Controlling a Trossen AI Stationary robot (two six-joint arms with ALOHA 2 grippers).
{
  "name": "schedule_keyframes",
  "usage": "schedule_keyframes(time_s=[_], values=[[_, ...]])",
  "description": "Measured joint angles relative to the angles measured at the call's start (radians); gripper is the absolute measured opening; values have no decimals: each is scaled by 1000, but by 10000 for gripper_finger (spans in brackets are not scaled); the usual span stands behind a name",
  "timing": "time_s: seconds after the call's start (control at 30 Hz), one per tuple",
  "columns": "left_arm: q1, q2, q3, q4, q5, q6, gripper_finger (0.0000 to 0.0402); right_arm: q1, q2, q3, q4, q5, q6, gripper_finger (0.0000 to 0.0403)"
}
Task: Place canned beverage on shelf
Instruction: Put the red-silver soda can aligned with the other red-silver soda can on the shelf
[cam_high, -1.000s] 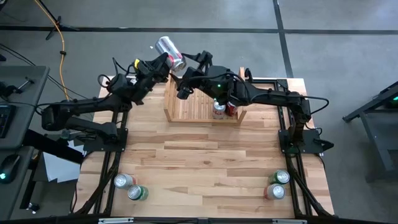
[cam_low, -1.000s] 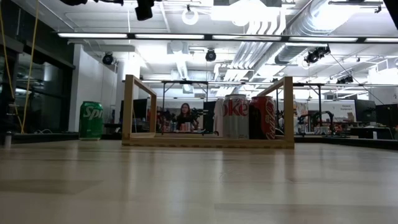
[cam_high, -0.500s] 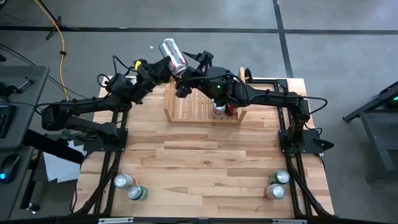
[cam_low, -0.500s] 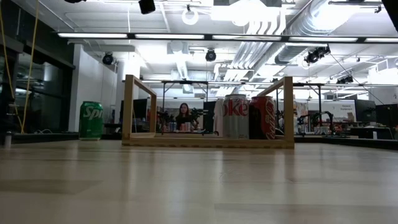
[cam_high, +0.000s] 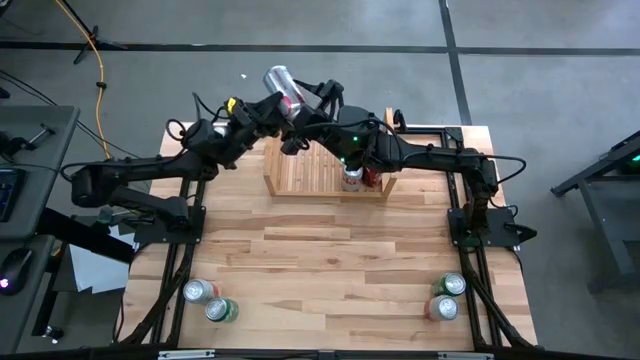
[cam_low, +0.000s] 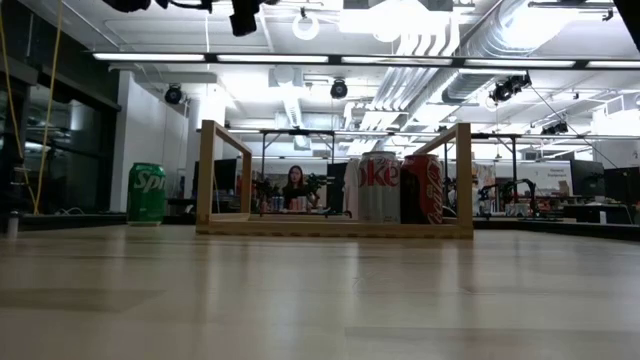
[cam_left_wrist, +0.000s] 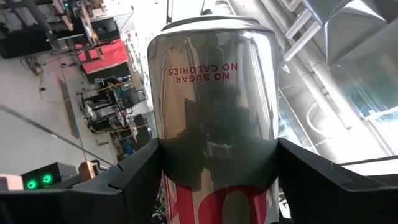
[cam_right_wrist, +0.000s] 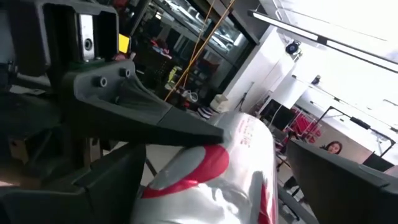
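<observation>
**Ana:** Two arms meet above the far edge of the table. The left gripper (cam_high: 268, 103) is clamped on a silver can (cam_high: 283, 88), held up in the air and tilted, just behind the shelf (cam_high: 305, 170).

**Ben:** And the right arm?

**Ana:** The right gripper (cam_high: 298, 110) sits right beside that can with its fingers spread wide, one on each side of it in its own wrist view. It looks like a handover: the can is being passed from left to right, and the grip has not yet changed hands.

**Ben:** What comes next, then?

**Ana:** My guess: the right fingers close on the can, the left ones let go, and the can gets turned upright and lowered onto the slats.

**Ben:** What is on the shelf?

**Ana:** At least three upright cans at its right end, a silver one (cam_low: 378, 188) and a red one (cam_low: 422, 188), touching, and a pale one behind the silver one. The rest of the slatted base is bare. A green can (cam_low: 147, 194) stands on the table to the shelf's left in the low view.
</observation>
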Motion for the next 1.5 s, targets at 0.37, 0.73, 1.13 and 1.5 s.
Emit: schedule_keyframes(time_s=[0.37,0.73,1.13,1.5], values=[[3,0,-1,45,-9,32,257,1,-1,2,-46,51,-6,374],[-5,-3,10,32,-16,55,257,-3,-2,2,-46,41,2,374],[-5,-3,10,27,-12,53,257,-2,-2,2,-48,50,11,313],[-4,-3,11,22,-6,61,309,-2,-2,2,-49,64,10,313]])
